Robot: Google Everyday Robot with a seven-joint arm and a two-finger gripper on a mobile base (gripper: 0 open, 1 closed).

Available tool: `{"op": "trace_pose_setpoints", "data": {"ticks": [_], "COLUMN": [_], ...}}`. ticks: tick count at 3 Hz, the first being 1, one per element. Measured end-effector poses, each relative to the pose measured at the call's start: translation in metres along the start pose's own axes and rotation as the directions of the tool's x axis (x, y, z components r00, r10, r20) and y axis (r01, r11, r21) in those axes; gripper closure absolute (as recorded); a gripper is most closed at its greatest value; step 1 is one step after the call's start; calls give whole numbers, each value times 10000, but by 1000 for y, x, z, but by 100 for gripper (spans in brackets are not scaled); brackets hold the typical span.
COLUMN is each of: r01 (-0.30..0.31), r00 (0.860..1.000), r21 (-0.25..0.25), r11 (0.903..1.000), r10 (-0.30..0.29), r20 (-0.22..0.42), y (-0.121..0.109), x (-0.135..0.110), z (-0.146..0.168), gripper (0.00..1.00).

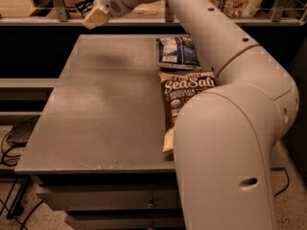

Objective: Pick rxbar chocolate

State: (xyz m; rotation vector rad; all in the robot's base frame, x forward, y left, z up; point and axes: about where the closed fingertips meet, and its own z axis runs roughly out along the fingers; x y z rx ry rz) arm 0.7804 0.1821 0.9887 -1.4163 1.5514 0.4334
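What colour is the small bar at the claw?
Black with pale print, in the camera view; the claw holds the bar above the table, far left.

Cream gripper (91, 14), raised above the far-left corner of the speckled grey counter (105, 104), holds the black, pale-printed rxbar chocolate (85, 5); blue-and-white snack bag (178, 51); brown-and-tan chip bag (184, 99) with white lettering.
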Motion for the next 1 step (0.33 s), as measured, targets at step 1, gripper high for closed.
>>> {"op": "trace_pose_setpoints", "data": {"ticks": [1], "r01": [32], "r00": [10000], "r21": [14], "r11": [10000], "r10": [-32], "r20": [22], "y": [0], "x": [-3], "z": [-2], "gripper": [100]}}
